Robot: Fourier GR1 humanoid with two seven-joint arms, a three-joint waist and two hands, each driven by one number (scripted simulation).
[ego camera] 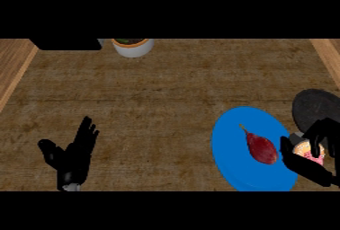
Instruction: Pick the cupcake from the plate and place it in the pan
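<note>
A blue plate [239, 152] lies at the lower right of the counter with a dark red, pear-shaped item [261, 148] on it. At the plate's right rim my right hand [309, 165] is curled round the cupcake [309, 149], whose pale and pink top shows between the fingers and thumb. The dark round pan [315, 107] sits just beyond, at the right edge, partly cut off by the view. My left hand [73, 155] rests open at the lower left, fingers up.
A white pot [133, 46] with soil stands at the counter's far edge, next to a black object [66, 43] in the far left corner. Lighter wooden borders run along the left and right sides.
</note>
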